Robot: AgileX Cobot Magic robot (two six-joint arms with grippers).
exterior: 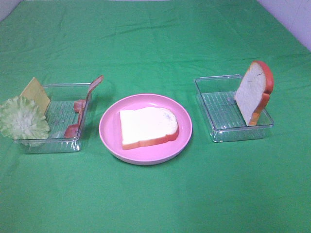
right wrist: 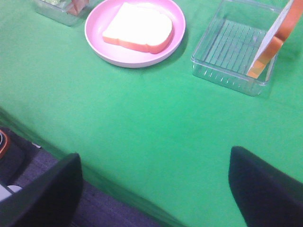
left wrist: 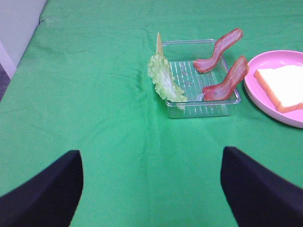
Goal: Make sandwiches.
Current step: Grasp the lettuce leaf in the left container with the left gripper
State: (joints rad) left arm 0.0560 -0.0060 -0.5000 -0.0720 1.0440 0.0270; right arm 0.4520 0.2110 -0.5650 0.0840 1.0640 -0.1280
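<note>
Looking down from the high camera, I see one bread slice (exterior: 148,127) lying flat on the pink plate (exterior: 108,138) in the middle of the green cloth (exterior: 155,204). The left tray (exterior: 73,144) holds two bacon strips (exterior: 91,92) propped along the wall nearest the plate, while the lettuce (exterior: 22,119) and the cheese square (exterior: 36,92) lean at its outer end. The right tray (exterior: 218,133) holds the second bread slice (exterior: 251,92), standing on edge and tilted against its outer wall. From my left wrist, my left claw (left wrist: 151,156) hangs over bare cloth with its fingers spread wide and gripping nothing, and the left tray sits ahead of it. From my right wrist, my right claw (right wrist: 155,156) is likewise spread and gripping nothing. It hangs over the cloth near the table's edge, well apart from the plate and the right tray.
</note>
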